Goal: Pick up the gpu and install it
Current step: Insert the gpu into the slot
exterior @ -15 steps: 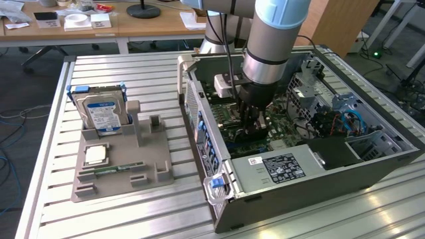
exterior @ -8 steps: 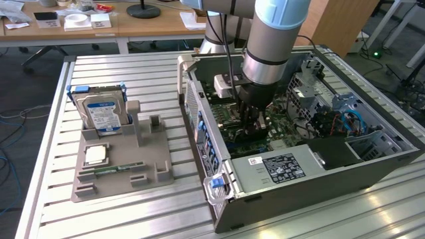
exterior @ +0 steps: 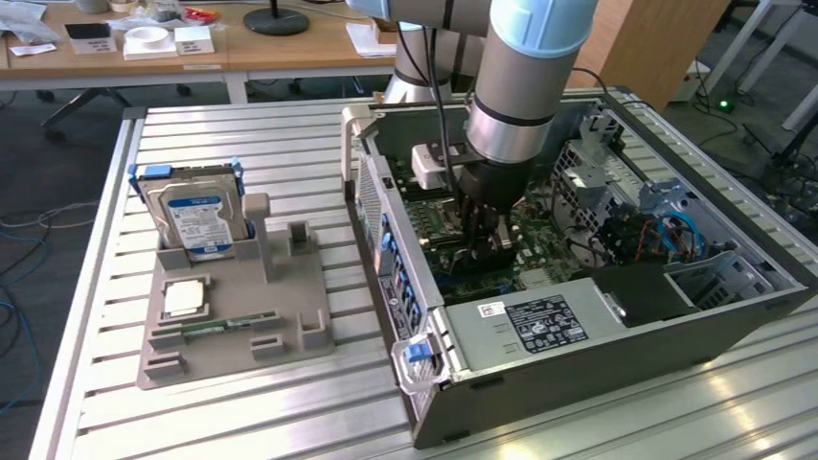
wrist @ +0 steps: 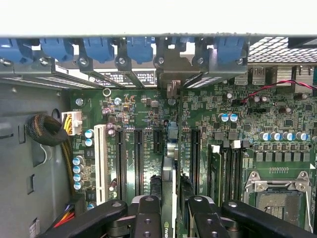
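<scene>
In the wrist view the gpu (wrist: pixel 168 168) appears edge-on as a thin dark card standing upright over the green motherboard (wrist: pixel 143 109). My gripper (wrist: pixel 168 210) is shut on it, with one black finger (wrist: pixel 147 215) on each side. The card lies along the line of an expansion slot, between two long black slots (wrist: pixel 139 163). Its bracket end reaches the case's rear slot openings (wrist: pixel 171 89). I cannot tell whether its edge sits in the slot. In the exterior view the gripper (exterior: pixel 486 244) is down inside the open computer case (exterior: pixel 576 374).
A white slot (wrist: pixel 100 163), memory slots (wrist: pixel 228 173), the CPU socket (wrist: pixel 277 198) and a sleeved cable bundle (wrist: pixel 47 131) surround the card. Beside the case, a grey fixture (exterior: pixel 294 335) holds a hard drive (exterior: pixel 198 225), a chip (exterior: pixel 186 299) and a memory stick (exterior: pixel 224 326).
</scene>
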Available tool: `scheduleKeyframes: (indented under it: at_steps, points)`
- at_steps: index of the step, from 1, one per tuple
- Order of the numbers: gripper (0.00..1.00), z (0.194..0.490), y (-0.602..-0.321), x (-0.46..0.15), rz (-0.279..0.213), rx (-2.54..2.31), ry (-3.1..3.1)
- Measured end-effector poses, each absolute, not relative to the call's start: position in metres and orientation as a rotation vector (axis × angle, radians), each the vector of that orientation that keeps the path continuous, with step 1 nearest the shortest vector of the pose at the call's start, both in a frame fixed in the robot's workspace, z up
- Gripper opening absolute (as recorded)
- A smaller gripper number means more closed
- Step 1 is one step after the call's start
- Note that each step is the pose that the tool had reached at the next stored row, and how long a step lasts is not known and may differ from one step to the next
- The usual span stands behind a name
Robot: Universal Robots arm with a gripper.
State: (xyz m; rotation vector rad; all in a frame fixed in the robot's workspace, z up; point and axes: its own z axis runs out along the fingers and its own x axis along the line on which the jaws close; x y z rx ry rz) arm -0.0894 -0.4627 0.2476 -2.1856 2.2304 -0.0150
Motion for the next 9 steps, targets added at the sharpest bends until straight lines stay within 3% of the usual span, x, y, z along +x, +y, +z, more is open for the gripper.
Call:
scheduleKeyframes:
  at_steps: [9]
  points:
    - [0.25,0.2468,-0.4627,-0.0894,-0.015,-2.186,2.230]
